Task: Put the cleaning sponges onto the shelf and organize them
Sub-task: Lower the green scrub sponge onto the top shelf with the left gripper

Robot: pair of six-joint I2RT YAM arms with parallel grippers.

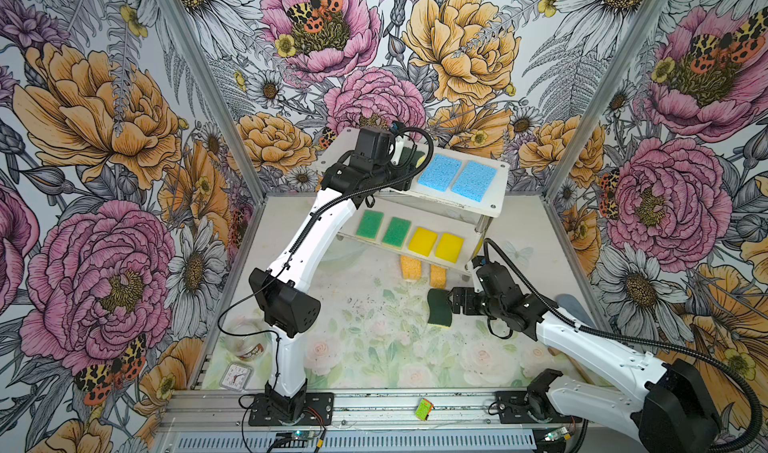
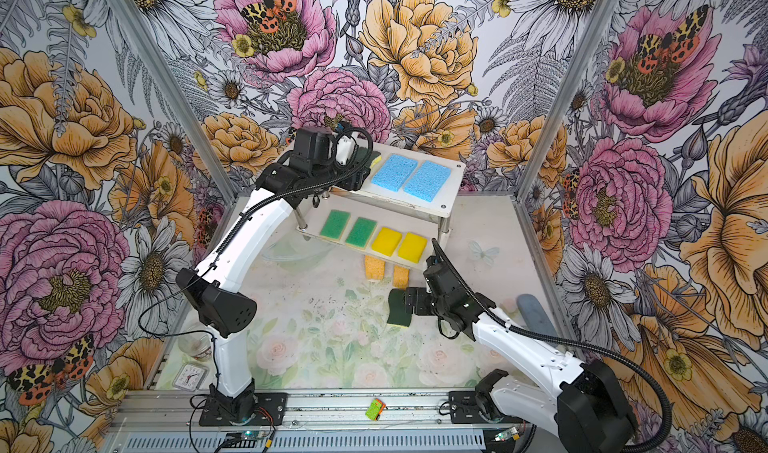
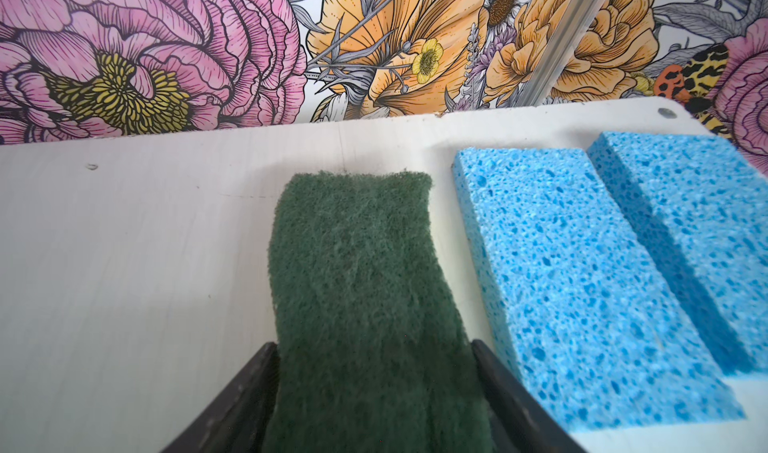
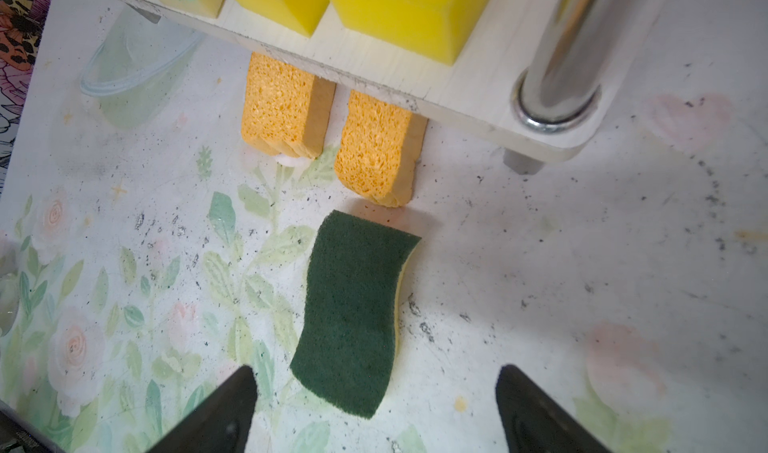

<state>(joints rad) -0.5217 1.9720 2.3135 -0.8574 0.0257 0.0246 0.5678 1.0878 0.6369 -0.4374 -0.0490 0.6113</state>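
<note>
Two dark green sponges are in work at this moment. The first dark green sponge (image 3: 357,272) lies flat on the top board of the shelf (image 3: 124,243), just beside the blue sponges (image 3: 573,289) and parallel to them. The left gripper (image 3: 374,347) has one finger on each long side of it, close against the edges, but it cannot be told if they press the sponge or not. The second dark green sponge (image 4: 353,322) lies on the table (image 4: 582,305), near the orange sponges (image 4: 282,106), which reach partly under the lower board. The right gripper (image 4: 376,370) hovers at its near end with the fingers wide apart and holds nothing. On the lower board the green-topped sponges (image 1: 370,223) and the yellow sponges (image 1: 422,241) stand in a row.

The step in hand seems to be the release on the top board. To do it well, the left gripper should open fully before it retreats, and retreat straight along the sponge, so the soft foam is not dragged out of line or pushed into the blue one. The right gripper should come down over the narrow middle of its sponge and close softly.
</note>
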